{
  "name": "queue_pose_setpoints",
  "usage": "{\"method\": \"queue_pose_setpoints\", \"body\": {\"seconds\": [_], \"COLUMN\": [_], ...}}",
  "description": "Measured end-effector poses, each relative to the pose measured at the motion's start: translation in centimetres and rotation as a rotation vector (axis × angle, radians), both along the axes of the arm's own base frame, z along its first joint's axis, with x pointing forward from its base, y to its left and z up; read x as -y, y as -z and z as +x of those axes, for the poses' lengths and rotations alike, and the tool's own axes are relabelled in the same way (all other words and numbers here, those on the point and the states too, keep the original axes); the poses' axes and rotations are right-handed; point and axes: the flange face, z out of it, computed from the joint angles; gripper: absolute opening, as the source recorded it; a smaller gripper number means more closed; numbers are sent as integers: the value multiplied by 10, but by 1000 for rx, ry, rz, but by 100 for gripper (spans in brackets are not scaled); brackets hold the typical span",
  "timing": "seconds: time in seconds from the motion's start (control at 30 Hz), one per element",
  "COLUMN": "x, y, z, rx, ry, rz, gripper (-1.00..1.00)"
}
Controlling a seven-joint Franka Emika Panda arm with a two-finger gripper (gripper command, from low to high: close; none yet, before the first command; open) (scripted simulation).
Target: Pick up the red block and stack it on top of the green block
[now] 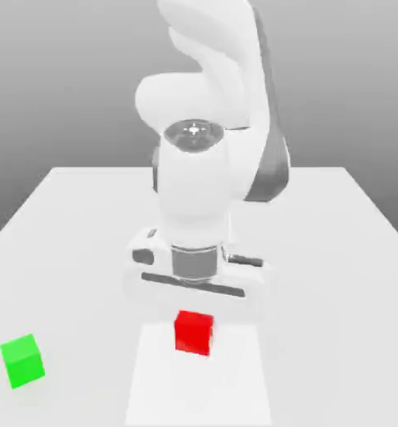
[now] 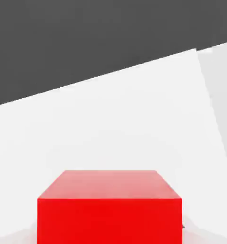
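Gripper and red block are together near the middle of the exterior view, the jaws drawn in narrow and closed on the block's sides. The block sits directly below the hand, its faces plain and bright, and is slightly turned. Behind and below it in that view lies a pale rectangle on the light table; whether the block touches that surface or hangs just above it, I cannot tell.

Only the exterior view takes in the green block, which rests on the table toward the exterior view's left, well apart from the red one and a little turned. The arm rises above the hand there, its upper part cut off by the picture's edge. The hand view instead gives the red block close up, a paler top face meeting a deep red side that is cut off, and a dark grey area with a slanting straight border, which I cannot identify. The white fingers are hard to make out against the pale background.
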Motion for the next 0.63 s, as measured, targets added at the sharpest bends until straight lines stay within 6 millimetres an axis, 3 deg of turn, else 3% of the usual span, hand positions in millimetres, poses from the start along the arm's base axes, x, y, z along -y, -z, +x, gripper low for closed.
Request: {"method": "queue_pose_setpoints", "body": {"seconds": [0.17, 0.33, 0.4, 0.5, 0.53, 0.63], "x": [96, 194, 210, 215, 215, 215], "y": [-11, -26, -14, 21, 31, 31], "z": [1, -20, -24, -26, -27, -27], "rx": [-2, 1, 4, 4, 3, 3], "ry": [354, 706, 763, 780, 782, 782], "rz": [1, -4, -5, -6, -6, -6], "gripper": [-100, -100, -100, -100, 100, 100]}}
